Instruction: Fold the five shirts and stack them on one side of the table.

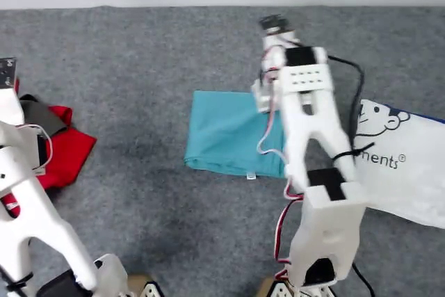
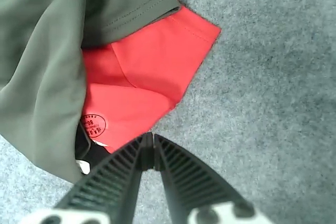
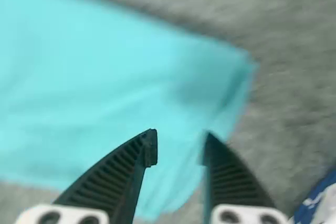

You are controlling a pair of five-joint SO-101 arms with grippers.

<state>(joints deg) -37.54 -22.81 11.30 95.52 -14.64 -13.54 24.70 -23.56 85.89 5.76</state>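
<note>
Right wrist view has the right gripper (image 3: 179, 149) parted a little, empty, above the folded teal shirt (image 3: 105, 93); left gripper (image 2: 153, 148) pinched closed, empty, beside the red shirt (image 2: 147, 72) and grey shirt (image 2: 42, 51).

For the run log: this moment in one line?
left gripper shut beside red shirt and grey shirt | right gripper open over teal shirt | white shirt beside it

Grey table (image 1: 139, 88): folded teal shirt (image 1: 222, 130) mid, white shirt (image 1: 410, 179) beside, red shirt (image 1: 69, 147) opposite edge, perhaps crumpled.
</note>
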